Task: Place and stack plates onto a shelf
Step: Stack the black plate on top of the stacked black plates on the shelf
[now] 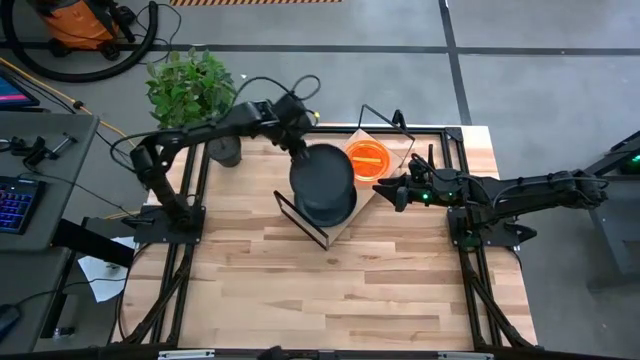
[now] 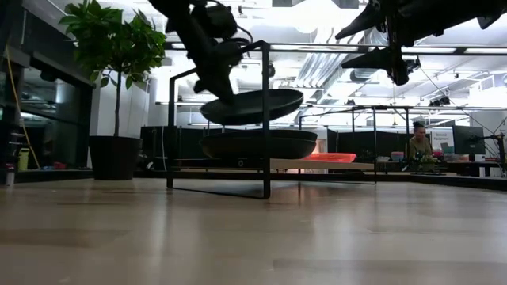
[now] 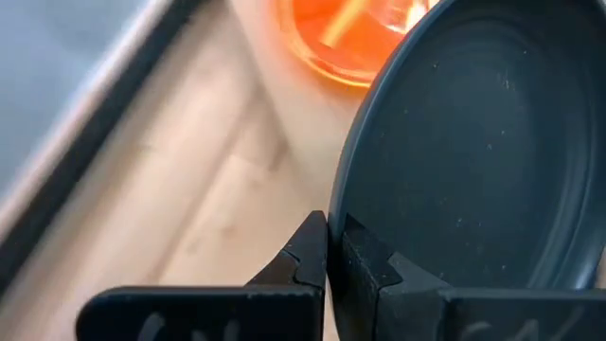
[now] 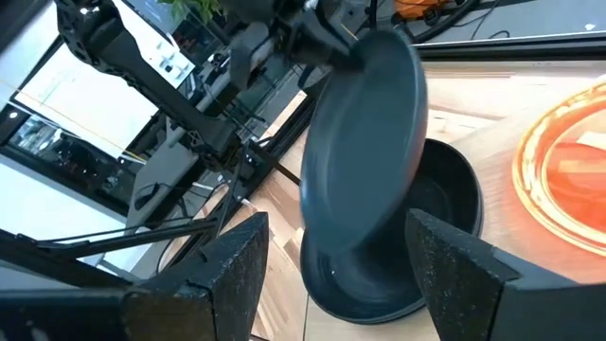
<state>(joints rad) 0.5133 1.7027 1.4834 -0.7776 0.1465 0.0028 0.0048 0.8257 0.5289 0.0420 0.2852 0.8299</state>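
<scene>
Open-plan lab or workshop, concrete floor point(image 1: 540, 60), shop vacuum point(image 1: 85, 25), ceiling ducts point(image 2: 317, 67), monitors point(image 2: 463, 140)

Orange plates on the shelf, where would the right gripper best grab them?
Likely by the rim. The orange plates lie flat on the shelf, beside the grey stack. The open right gripper should come from its own side, pinching the near edge; the left gripper holds a grey plate opposite.

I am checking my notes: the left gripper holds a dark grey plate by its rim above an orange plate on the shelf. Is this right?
Not quite. The left gripper holds the dark grey plate above another dark grey plate on the shelf, as the low view shows; the orange plates lie beside it.
</scene>
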